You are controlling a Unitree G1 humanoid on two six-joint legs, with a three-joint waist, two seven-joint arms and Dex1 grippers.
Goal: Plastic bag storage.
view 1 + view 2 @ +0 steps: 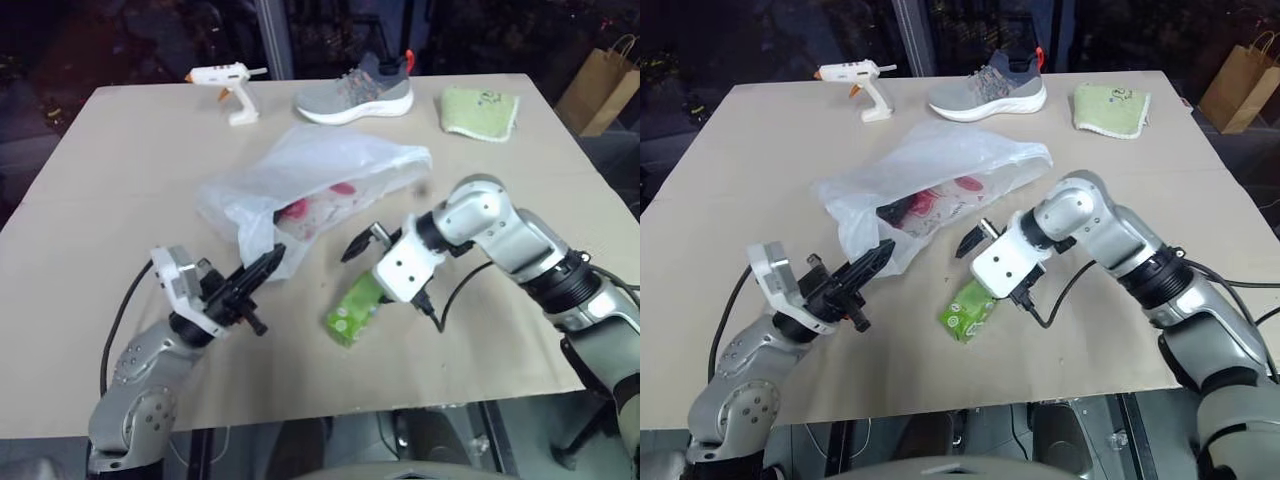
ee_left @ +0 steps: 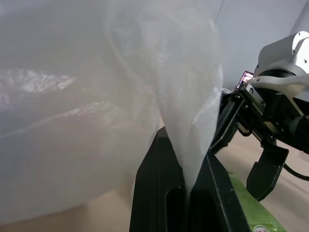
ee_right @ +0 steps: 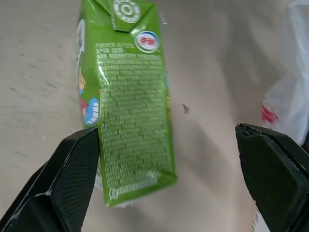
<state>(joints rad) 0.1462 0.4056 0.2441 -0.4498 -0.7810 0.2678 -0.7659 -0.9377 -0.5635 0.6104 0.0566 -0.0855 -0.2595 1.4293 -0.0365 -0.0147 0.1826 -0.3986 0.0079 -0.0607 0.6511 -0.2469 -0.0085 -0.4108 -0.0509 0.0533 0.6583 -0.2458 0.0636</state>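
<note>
Left claw [image 1: 268, 264] clamped on near edge of the thin crinkly translucent white plastic bag [image 1: 330, 170] with red-pink print, which lies crumpled mid-counter [image 1: 100, 200], mouth gaping toward the claw. Right claw [image 1: 362, 240] spread wide, holding nothing, just over green rectangular drink carton [image 1: 352, 312] lying beside the bag.
</note>
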